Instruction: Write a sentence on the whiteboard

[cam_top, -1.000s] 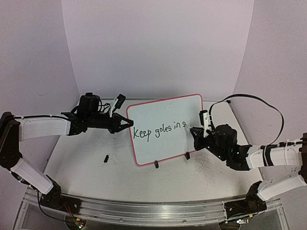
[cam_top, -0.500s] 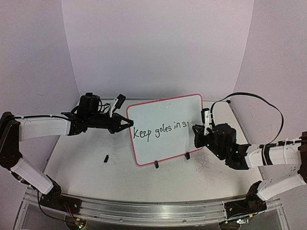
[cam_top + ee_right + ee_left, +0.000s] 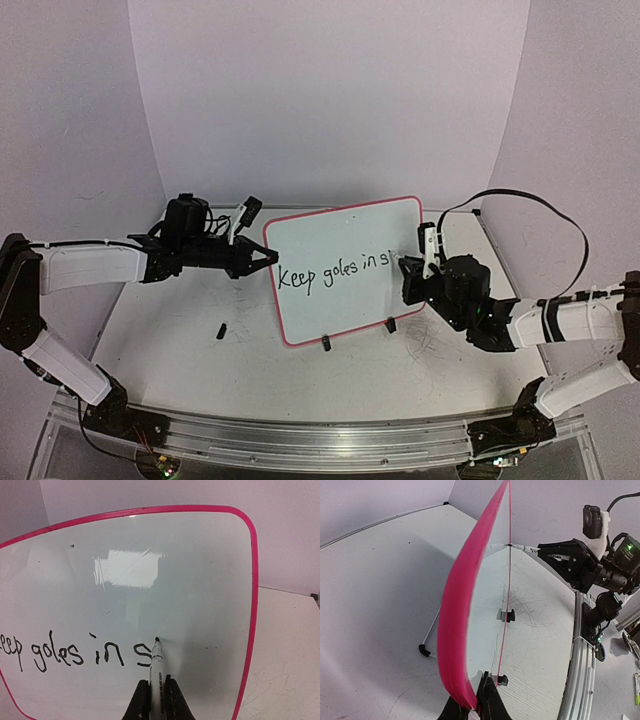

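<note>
The whiteboard [image 3: 340, 235], white with a pink border, stands tilted on the table. My left gripper [image 3: 270, 257] is shut on its left edge; the left wrist view shows the pink edge [image 3: 462, 605] pinched by that gripper [image 3: 475, 700]. My right gripper [image 3: 157, 682] is shut on a white marker [image 3: 157, 667] whose black tip touches the board just right of the last letter. The sentence [image 3: 75, 655] reads "eep goles in s" in the right wrist view and "Keep goles in s" [image 3: 335, 270] from above. The right gripper [image 3: 412, 275] is at the board's right part.
Two black clip feet [image 3: 326, 343] [image 3: 391, 324] hold the board's lower edge. A small black piece [image 3: 221, 329] lies on the scratched tabletop left of the board. A wire prop [image 3: 425, 650] stands behind the board. Purple walls close the back; a metal rail [image 3: 300, 440] runs along the near edge.
My right gripper has shifted slightly right and up along the board with the marker, past the finished "s". The left gripper and the board have not moved.
</note>
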You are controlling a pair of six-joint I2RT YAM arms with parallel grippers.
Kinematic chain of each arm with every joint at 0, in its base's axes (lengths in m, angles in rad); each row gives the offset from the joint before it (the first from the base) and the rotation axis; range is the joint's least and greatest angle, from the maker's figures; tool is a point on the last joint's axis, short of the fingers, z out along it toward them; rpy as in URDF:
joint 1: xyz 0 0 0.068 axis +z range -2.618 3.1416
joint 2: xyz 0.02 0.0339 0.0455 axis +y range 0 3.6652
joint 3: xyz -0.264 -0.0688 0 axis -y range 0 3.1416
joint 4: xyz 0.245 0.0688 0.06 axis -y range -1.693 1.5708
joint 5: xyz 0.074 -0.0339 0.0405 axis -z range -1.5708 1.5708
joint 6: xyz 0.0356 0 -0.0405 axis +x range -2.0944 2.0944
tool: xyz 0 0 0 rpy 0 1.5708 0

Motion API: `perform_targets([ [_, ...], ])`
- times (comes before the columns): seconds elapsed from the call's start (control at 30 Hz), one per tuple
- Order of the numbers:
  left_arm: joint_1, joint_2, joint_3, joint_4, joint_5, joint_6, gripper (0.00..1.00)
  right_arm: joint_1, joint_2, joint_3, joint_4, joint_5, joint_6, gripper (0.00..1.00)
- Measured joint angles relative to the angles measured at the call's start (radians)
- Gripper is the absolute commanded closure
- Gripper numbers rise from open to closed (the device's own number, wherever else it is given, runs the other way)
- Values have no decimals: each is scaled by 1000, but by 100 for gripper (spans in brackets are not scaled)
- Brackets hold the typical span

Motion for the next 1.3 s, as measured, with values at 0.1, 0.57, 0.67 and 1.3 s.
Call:
perform_targets([
  [0.1, 0, 1, 0, -1, -3, -2, 100, 0, 16, 7, -2, 9, 5, 100],
  [0.57, 0, 2, 0, 0, -1, -1, 100, 0, -44, -13, -6, 22, 9, 100],
  [0.67, 0, 2, 0, 1, -1, -1, 100, 0, -57, -17, 0, 21, 10, 100],
  [1.3, 0, 2, 0, 0, -1, -1, 100, 0, -41, -17, -39, 13, 26, 100],
])
